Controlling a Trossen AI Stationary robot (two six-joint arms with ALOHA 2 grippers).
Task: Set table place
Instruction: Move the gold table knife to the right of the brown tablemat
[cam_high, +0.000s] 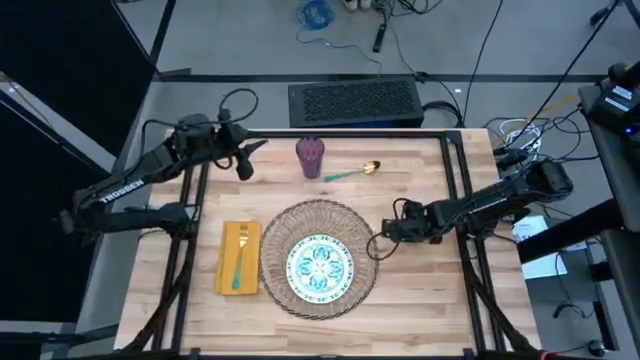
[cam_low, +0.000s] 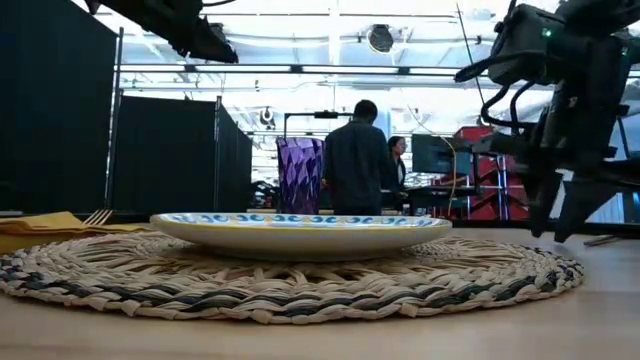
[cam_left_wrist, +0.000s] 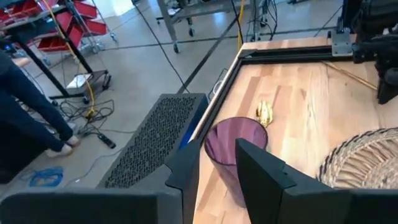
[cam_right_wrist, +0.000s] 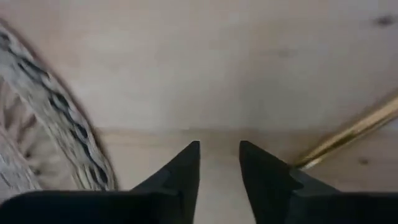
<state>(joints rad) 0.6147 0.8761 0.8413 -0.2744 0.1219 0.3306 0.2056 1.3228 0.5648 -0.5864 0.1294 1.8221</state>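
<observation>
Two arms are seen over the wooden desk (cam_high: 420, 310), one at each side. Nearest the front edge, the round woven placemat (cam_high: 318, 258) is laid flat, and the white plate (cam_high: 321, 266) with the teal pattern is set in its middle. Just beside the placemat on the left, the yellow napkin (cam_high: 239, 257) is spread, with a teal-handled fork (cam_high: 240, 249) laid lengthwise on it. On the other side of the placemat, the right gripper (cam_high: 377, 243) is held low, close to the desk and near the placemat's edge; its jaws are parted by a narrow gap and nothing is held between them. In the right wrist view, part of a thin gold handle (cam_right_wrist: 348, 134) is seen on the wood just beyond the jaws. Farther back, the gold-and-teal spoon (cam_high: 352, 172) is laid on the desk, and the purple cup (cam_high: 310, 156) is stood upright just beside it, near the far rail. The left gripper (cam_high: 245, 157) is held above the far left part of the desk, near the cup but apart from it, its jaws narrowly parted and empty. Beyond the desk, a person (cam_low: 356, 160) is seen standing in the room.
</observation>
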